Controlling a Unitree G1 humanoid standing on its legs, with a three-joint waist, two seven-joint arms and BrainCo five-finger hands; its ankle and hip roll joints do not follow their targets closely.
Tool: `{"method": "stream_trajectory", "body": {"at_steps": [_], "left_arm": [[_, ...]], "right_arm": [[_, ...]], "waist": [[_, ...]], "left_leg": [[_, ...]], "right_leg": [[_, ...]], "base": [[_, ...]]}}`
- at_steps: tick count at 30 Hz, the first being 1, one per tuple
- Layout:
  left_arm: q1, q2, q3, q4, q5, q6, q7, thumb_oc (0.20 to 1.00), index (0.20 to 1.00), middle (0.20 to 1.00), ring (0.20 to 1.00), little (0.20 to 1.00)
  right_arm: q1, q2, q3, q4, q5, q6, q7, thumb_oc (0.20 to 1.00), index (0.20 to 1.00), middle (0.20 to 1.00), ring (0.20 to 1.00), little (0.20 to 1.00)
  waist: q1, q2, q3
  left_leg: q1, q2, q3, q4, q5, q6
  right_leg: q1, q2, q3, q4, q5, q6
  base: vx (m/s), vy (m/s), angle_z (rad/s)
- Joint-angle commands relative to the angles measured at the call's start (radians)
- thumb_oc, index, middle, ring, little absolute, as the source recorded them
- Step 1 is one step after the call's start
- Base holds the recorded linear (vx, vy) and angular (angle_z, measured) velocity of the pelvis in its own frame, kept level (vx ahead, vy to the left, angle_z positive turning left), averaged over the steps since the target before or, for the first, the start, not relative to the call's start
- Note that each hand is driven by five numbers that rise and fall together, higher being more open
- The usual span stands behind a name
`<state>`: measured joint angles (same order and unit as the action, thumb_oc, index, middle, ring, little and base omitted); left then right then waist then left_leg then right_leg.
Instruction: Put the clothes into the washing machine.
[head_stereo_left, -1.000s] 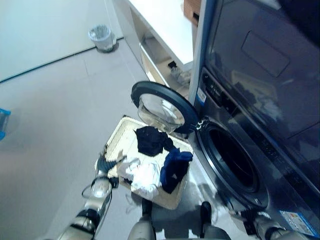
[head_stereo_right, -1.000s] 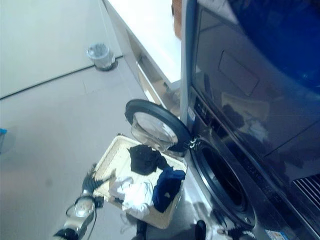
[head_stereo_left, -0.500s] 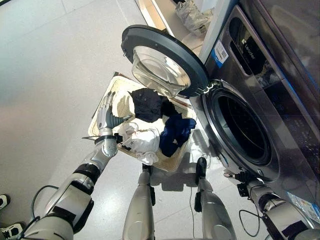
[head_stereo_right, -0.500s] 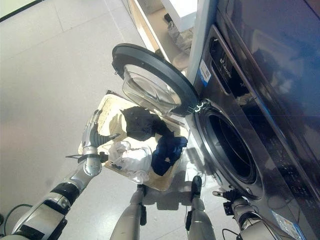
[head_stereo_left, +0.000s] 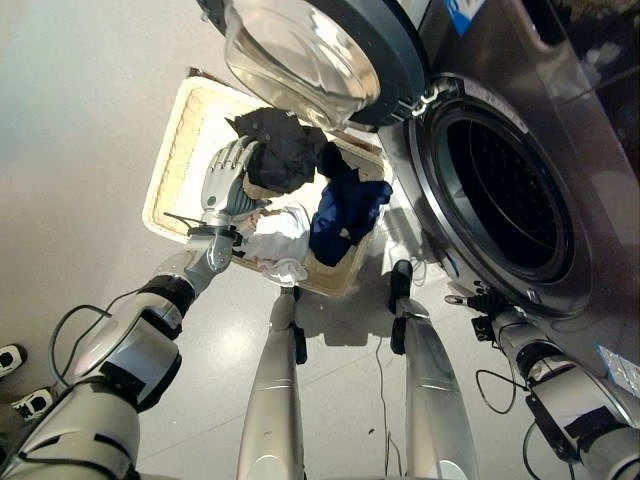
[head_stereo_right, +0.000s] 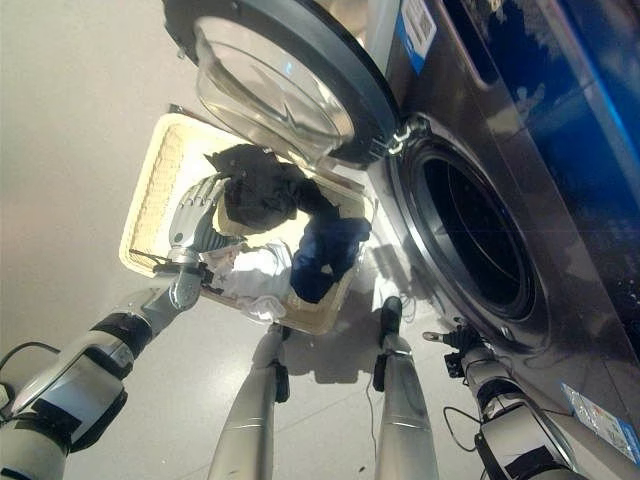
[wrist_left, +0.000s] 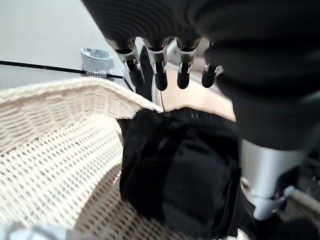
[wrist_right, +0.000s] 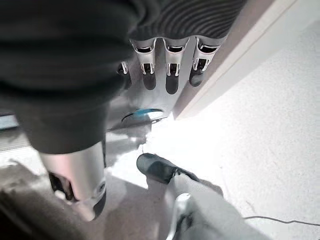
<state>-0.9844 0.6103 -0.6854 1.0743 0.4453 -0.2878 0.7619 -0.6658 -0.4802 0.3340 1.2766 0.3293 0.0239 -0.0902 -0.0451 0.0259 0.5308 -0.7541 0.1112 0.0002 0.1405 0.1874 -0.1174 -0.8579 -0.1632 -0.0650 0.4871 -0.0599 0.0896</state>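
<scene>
Both hands' fingers straight — left hand (head_stereo_left: 226, 180) above black garment (wrist_left: 185, 175), trash bin (wrist_left: 96, 55) beyond wicker basket (wrist_left: 55, 150).

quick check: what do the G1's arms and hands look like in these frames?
Both arms are silver-grey shells broken by dark bands at the joints. The left hand has silver fingers with dark tips and a silver thumb; a dark ribbed cover lines the palm. The right hand matches: same ribbed cover, a row of silver dark-tipped fingers, broad silver thumb.
</scene>
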Motion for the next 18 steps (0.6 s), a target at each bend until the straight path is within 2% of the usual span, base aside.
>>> {"method": "stream_trajectory", "body": {"at_steps": [1, 10, 14, 18], "left_arm": [[-0.105, 0.039, 0.044, 0.052, -0.006, 0.016, 0.027, 1.000, 1.000, 1.000, 1.000, 1.000], [-0.171, 0.056, 0.039, 0.099, -0.007, 0.077, 0.095, 1.000, 1.000, 1.000, 1.000, 1.000], [-0.202, 0.056, 0.047, 0.116, -0.006, 0.107, 0.182, 1.000, 1.000, 1.000, 1.000, 1.000], [-0.223, 0.056, 0.057, 0.126, 0.007, 0.124, 0.209, 1.000, 1.000, 1.000, 1.000, 1.000]], "right_arm": [[0.009, -0.044, 0.044, -0.019, 0.039, 0.004, -0.003, 1.000, 1.000, 1.000, 1.000, 1.000], [-0.011, -0.052, 0.072, -0.033, 0.055, -0.006, -0.001, 1.000, 1.000, 1.000, 1.000, 1.000], [-0.017, -0.047, 0.081, -0.038, 0.065, -0.017, -0.005, 1.000, 1.000, 1.000, 1.000, 1.000], [-0.017, -0.041, 0.083, -0.040, 0.070, -0.024, -0.006, 1.000, 1.000, 1.000, 1.000, 1.000]], "waist": [[-0.006, -0.057, -0.011], [-0.020, -0.072, -0.011], [-0.022, -0.079, -0.011], [-0.024, -0.087, -0.011]], "left_leg": [[-0.071, -0.041, -0.010, 0.166, -0.108, 0.037], [-0.141, -0.042, -0.025, 0.204, -0.120, 0.035], [-0.167, -0.048, -0.035, 0.215, -0.125, 0.038], [-0.176, -0.053, -0.043, 0.221, -0.129, 0.039]], "right_leg": [[0.001, 0.044, 0.023, -0.155, 0.160, 0.018], [-0.063, 0.067, 0.037, -0.137, 0.156, 0.008], [-0.086, 0.074, 0.040, -0.131, 0.155, 0.006], [-0.091, 0.077, 0.040, -0.133, 0.158, 0.005]], "base": [[0.00, 0.000, 0.00], [0.01, 0.007, -0.06], [0.00, 0.000, 0.00], [0.00, 0.000, 0.00]]}}
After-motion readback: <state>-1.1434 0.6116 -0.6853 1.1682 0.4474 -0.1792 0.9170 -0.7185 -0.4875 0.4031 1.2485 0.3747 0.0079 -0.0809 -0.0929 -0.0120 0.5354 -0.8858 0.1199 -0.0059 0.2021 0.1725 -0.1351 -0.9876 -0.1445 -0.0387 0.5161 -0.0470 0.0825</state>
